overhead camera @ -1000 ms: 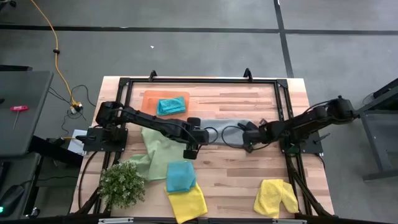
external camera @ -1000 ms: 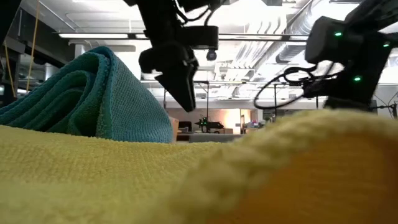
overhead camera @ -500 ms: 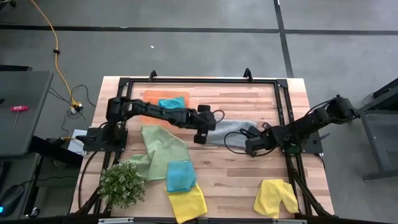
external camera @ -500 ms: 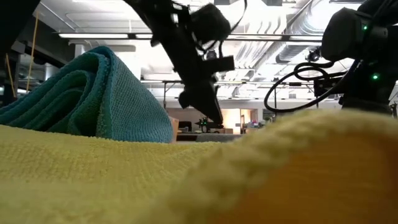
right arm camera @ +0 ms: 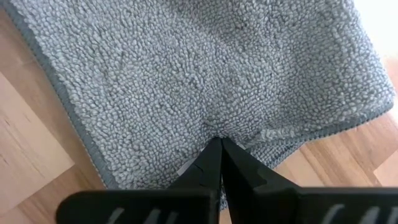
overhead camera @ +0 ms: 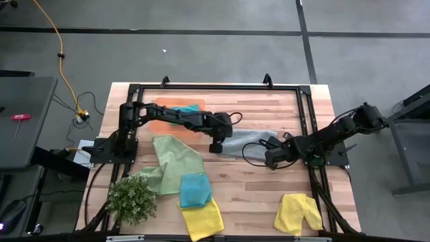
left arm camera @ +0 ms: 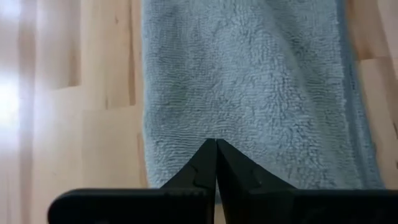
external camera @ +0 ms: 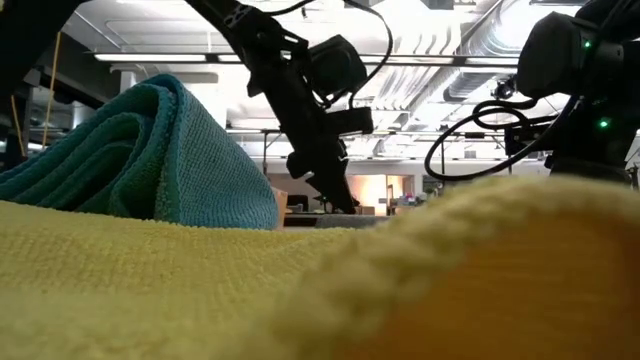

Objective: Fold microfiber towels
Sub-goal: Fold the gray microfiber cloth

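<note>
A grey microfiber towel lies flat on the wooden table between my two grippers. My left gripper is shut at its left end, my right gripper shut at its right near part. A light green towel, a teal one and a yellow one lie at the near left. Another yellow towel lies near right. A second teal towel rests on the orange tray, half hidden by my left arm. My left gripper meets the grey towel's pile just in from its left end, slanting down from the table's left. The tips are closed together on the cloth; what lies between them cannot be seen. The towel stays flat on the table. My right gripper pinches a small pucker of the grey towel close to its hemmed edge, coming steeply from above. The cloth bunches at the fingertips. One layer or several, I cannot tell. The rest lies flat on the wood.
A small bushy green plant stands at the near left corner. A black frame runs round the table's far and side edges. Bare wood shows in the middle near part. In the low view a yellow towel fills the foreground.
My left gripper has swung from beside the light green towel toward the far edge and a little right, sinking onto the grey towel's left end, where its fingers now stand shut. The grey towel and my right gripper have stayed where they were.
</note>
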